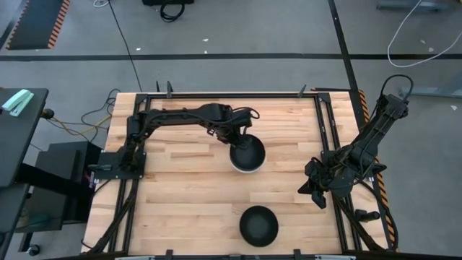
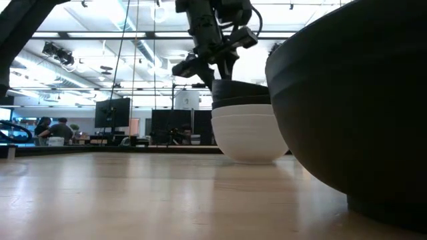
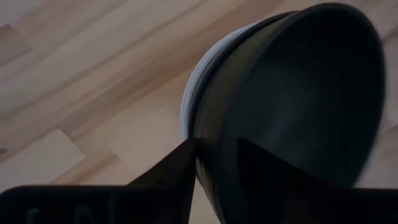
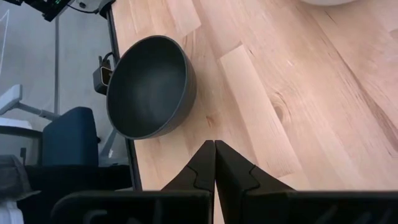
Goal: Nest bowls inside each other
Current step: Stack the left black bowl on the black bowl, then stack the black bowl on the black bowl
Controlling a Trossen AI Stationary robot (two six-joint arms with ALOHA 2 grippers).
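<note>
Left end effector [image 1: 238,141] straddles the black bowl's [image 1: 247,153] rim (nested in a white bowl [image 2: 250,133]).

A stack of nested bowls [image 1: 247,157] stands near the middle of the table [image 1: 180,188], slightly right of centre. The left gripper [image 1: 238,139] is at the stack's far-left rim, one finger inside the top bowl and one outside. A single bowl [image 1: 258,225] lies nearer, close to the near edge. The right gripper [image 1: 315,193] rests at the table's right edge, well apart from both.
</note>
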